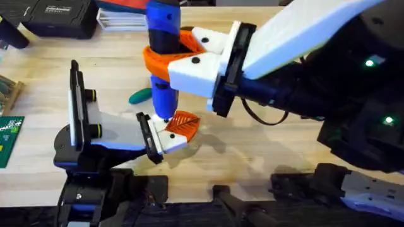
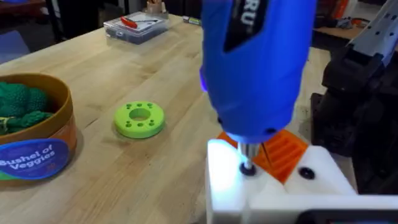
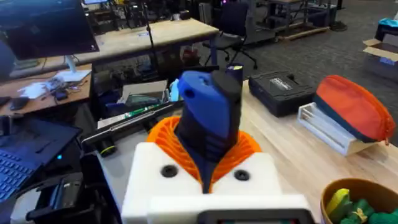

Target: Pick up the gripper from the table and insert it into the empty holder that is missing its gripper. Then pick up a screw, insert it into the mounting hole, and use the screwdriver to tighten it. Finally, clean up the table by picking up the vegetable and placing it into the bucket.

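Note:
My right gripper (image 1: 165, 55) is shut on the blue screwdriver (image 1: 163, 88) and holds it upright over the table's middle. The screwdriver's metal tip (image 2: 247, 163) rests on a screw head in the white holder (image 2: 231, 180). The ribbed orange gripper (image 2: 285, 150) sits in that holder, at the end of my left arm's gripper (image 1: 172, 133). The teal vegetable (image 1: 140, 96) lies on the table just left of the screwdriver. The bucket (image 2: 37, 140), labelled for veggies, holds green toy produce and also appears as the bucket (image 3: 360, 200) in the right wrist view.
A lime-green disc with holes (image 2: 139, 118) lies beside the bucket. A clear box (image 2: 135, 26) and a black case (image 1: 60, 16) stand at the far side. A green circuit board (image 1: 7, 135) lies at the left edge. A red pouch (image 3: 354, 112) rests on a white stack.

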{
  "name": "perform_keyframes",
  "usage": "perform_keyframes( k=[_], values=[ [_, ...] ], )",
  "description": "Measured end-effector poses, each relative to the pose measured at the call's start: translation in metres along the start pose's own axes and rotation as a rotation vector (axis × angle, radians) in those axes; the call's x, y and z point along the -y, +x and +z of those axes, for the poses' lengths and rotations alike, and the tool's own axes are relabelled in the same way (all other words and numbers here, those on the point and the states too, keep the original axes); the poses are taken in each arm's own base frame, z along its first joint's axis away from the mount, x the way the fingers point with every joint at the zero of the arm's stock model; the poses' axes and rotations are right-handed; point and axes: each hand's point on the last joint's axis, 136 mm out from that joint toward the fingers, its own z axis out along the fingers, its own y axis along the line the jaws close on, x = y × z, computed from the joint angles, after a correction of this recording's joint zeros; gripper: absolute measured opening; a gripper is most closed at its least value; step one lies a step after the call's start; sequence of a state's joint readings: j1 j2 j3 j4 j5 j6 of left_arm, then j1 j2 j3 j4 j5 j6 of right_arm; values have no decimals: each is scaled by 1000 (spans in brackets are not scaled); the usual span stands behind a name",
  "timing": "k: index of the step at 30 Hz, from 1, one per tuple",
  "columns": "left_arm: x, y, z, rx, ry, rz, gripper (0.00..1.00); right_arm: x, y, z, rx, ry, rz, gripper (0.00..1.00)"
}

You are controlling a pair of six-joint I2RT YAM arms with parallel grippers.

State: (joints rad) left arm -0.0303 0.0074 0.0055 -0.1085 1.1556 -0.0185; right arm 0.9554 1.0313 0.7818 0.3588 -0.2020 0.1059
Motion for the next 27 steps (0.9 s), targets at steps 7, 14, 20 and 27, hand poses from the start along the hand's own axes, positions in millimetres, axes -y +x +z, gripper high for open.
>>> perform_keyframes(
  k=[7, 14, 20, 27],
  values=[
    [0, 0, 0, 0, 0, 0, 4, 0, 1, 0, -2, 1, 3, 25],
    [0, 0, 0, 1, -1, 2, 4, 5, -4, -1, 16, 9, 0, 25],
    [0, -1, 0, 3, -1, 8, 4, 26, -39, -18, 135, 74, -33, 25],
    [0, -1, 0, 3, -1, 8, 4, 45, -47, -33, 135, 148, -146, 25]
  ],
)
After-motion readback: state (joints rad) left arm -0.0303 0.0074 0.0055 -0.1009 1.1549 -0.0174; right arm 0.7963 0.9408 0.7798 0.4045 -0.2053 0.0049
